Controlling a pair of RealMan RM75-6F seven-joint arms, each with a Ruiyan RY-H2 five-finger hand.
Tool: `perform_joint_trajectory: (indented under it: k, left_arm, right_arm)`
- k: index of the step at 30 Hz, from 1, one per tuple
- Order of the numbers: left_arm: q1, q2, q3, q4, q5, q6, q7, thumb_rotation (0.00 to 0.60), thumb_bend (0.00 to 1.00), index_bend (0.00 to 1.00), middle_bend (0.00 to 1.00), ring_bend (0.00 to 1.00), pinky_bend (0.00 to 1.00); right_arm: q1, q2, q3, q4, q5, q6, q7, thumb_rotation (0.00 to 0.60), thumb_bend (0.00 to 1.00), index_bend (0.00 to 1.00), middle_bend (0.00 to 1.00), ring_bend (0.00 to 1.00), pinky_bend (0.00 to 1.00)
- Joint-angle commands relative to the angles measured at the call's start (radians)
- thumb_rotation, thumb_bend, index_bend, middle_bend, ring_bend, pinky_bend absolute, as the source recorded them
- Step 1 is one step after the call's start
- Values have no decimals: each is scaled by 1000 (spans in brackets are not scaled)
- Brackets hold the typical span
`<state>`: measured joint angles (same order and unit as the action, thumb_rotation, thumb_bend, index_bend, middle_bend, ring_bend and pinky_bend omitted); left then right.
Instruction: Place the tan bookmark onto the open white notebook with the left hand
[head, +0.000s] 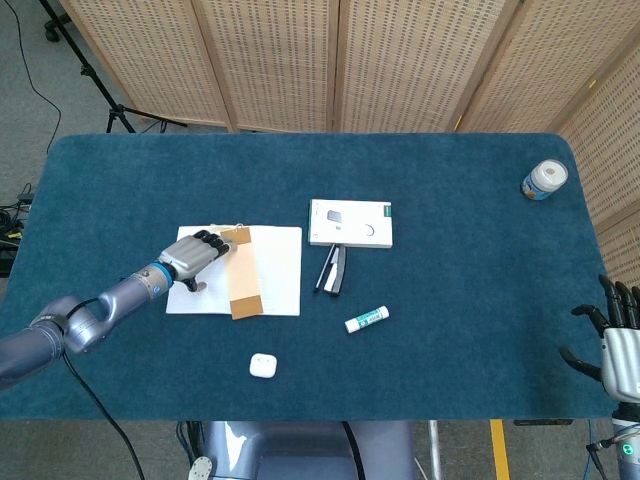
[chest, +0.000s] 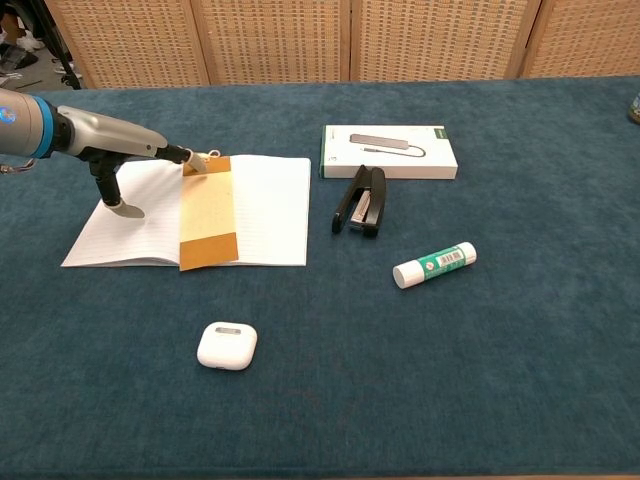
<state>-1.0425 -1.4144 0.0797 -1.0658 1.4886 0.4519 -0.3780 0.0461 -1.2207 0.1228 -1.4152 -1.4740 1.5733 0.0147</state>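
**Bookmark on notebook, left fingertips at its far end**

Nearest: white earbud case (chest: 227, 345), then glue stick (chest: 434, 265). Tan bookmark (chest: 208, 213) lies along the open white notebook (chest: 268, 209) near its spine, near end overhanging slightly. Left hand (head: 192, 257), fingers stretched forward and close together, touches the bookmark's far end; whether it pinches, cannot tell. Black stapler (chest: 362, 200), white box (chest: 389, 150) behind. Right hand (head: 612, 343) cut off at the frame edge, fingers spread. Can (head: 544, 181) far right.
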Motion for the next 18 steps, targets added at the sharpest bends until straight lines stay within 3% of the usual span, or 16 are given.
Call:
perform_joint_trajectory:
  k: [1, 12, 18]
  left_arm:
    - [0, -11, -9, 12, -5, 4, 11, 600, 342, 21, 61, 0, 58]
    - [-6, -45, -33, 45, -14, 10, 52, 600, 347, 30, 61, 0, 58]
    - [-15, 21, -41, -42, -11, 1, 26, 600, 346, 31, 61, 0, 58]
  right_arm:
    - [0, 1, 1, 0, 1, 0, 2, 600, 131, 382, 63, 0, 0]
    - [-2, 0, 5, 3, 5, 4, 7, 600, 131, 382, 63, 0, 0]
    - [0, -4, 5, 9, 6, 0, 8, 600, 131, 382, 63, 0, 0]
